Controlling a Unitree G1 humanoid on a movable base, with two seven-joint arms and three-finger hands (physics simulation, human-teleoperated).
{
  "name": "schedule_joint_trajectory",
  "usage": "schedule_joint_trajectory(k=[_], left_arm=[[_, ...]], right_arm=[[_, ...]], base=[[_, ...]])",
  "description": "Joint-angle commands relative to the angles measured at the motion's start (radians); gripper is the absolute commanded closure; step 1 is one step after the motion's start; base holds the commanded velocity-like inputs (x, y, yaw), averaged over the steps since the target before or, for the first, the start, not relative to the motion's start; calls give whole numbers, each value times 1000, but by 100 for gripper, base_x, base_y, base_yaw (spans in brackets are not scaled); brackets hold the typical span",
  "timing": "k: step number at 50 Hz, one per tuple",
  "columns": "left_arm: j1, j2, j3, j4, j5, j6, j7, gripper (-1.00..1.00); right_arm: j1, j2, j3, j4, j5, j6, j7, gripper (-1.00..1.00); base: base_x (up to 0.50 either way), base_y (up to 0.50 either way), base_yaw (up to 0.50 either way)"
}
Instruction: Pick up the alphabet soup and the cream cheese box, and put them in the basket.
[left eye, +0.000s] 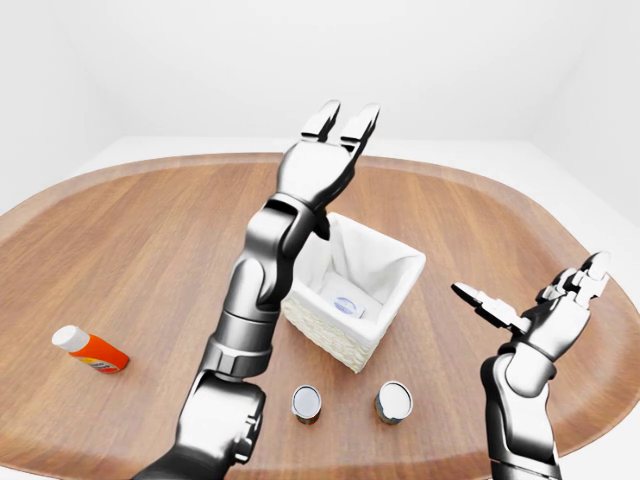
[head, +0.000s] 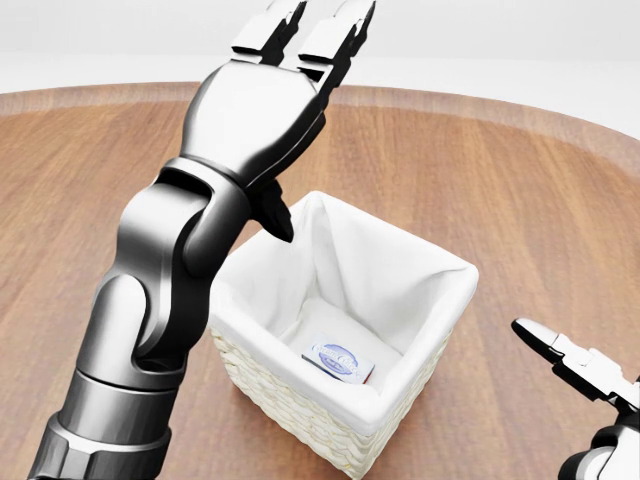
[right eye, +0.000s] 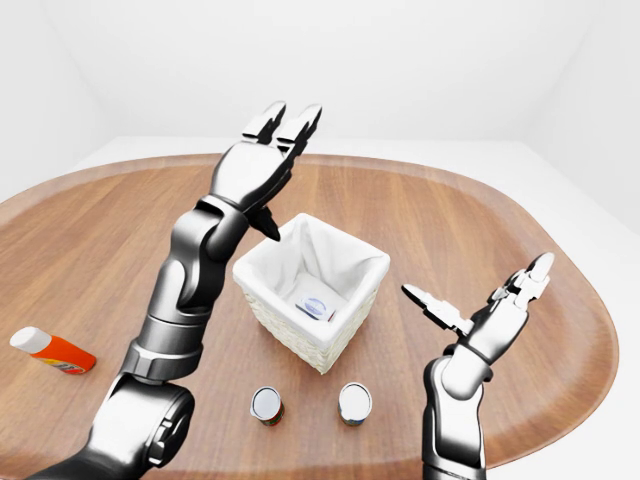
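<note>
Both robot hands, left (left eye: 335, 130) and right (left eye: 545, 300), spread wide, empty. Two cans (left eye: 306, 403) (left eye: 393, 401), one basket (left eye: 330, 335) holding one cream cheese box (head: 338, 361), one bottle (left eye: 90, 349) on worktop (left eye: 150, 240).

Oval wooden surface (left eye: 140, 250) with a paler raised rim. At the left-eye view's left, flat on its side on that wood, an orange bottle (left eye: 92, 350) with a white cap, cap toward upper left. Beyond, plain white walls (left eye: 200, 60).
</note>
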Motion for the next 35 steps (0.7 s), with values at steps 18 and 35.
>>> schedule_joint_trajectory(k=[18, 35], left_arm=[[250, 57, 38, -288, -83, 0, -10, -100], [407, 112, 104, -485, -202, 0, -25, -100]], right_arm=[[-1, 0, 4, 3, -7, 0, 0, -100], [-2, -1, 4, 6, -10, 0, 0, -100]], base=[[0, 0, 0], [0, 0, 0]])
